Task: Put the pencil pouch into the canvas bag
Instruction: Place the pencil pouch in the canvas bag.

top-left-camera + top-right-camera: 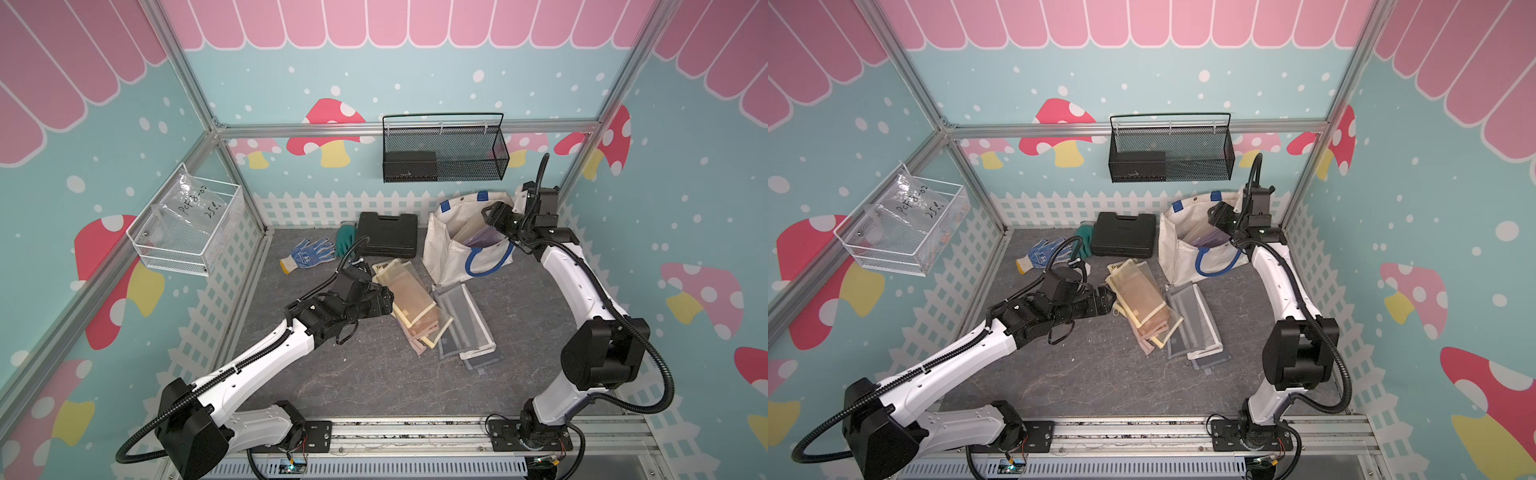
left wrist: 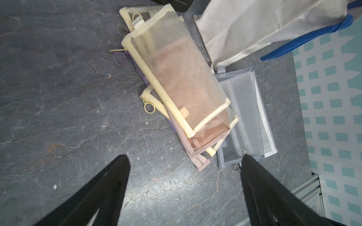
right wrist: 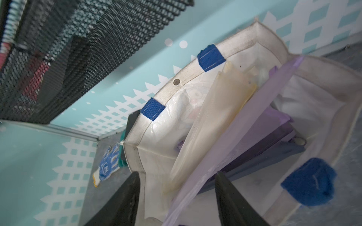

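Right gripper (image 3: 177, 174), fingers parted, hangs over the cream, blue-handled canvas bag (image 3: 188, 76) containing a sheer lilac pencil pouch (image 3: 244, 121); left gripper (image 2: 184, 156) gapes empty.

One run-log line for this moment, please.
left gripper: open, beside pouch pile | right gripper: open over canvas bag | purple pouch: in bag mouth, between jaws

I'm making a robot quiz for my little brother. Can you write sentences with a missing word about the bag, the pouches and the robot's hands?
1. The canvas bag has handles coloured ____.
2. The purple pouch by the right hand sits inside the ____.
3. The left hand, open near the pile of pouches, holds ____.
4. The case beside the bag is coloured ____.

Missing words: blue; canvas bag; nothing; black.
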Robot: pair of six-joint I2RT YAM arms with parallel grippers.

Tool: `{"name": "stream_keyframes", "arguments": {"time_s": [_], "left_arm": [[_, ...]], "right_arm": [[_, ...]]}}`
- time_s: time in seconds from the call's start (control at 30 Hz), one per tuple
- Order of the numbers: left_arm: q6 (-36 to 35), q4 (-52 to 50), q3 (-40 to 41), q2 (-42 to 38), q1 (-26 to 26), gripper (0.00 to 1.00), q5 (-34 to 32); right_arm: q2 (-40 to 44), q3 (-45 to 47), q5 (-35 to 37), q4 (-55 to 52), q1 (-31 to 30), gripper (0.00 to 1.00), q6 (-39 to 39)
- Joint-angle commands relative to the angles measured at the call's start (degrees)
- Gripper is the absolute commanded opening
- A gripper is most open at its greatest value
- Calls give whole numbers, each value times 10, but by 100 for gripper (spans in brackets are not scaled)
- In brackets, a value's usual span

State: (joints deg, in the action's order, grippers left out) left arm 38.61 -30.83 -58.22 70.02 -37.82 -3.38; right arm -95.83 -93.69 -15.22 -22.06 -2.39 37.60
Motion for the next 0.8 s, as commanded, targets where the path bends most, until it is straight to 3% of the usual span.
{"name": "stream_keyframes", "arguments": {"time_s": [0.0, 0.13, 0.47, 0.77], "left_arm": [[7, -17, -10, 1, 3, 90, 19], [5, -17, -17, 10, 3, 89, 27], [14, -22, -27, -11, 3, 89, 11], [18, -28, -26, -12, 4, 89, 7]], "right_arm": [[-4, -13, -18, -43, -10, 54, -62], [-51, -46, -37, -53, -26, 50, -84], [-125, -44, 3, -46, -42, 39, -95], [-135, -140, 36, -100, -64, 43, -158]]}}
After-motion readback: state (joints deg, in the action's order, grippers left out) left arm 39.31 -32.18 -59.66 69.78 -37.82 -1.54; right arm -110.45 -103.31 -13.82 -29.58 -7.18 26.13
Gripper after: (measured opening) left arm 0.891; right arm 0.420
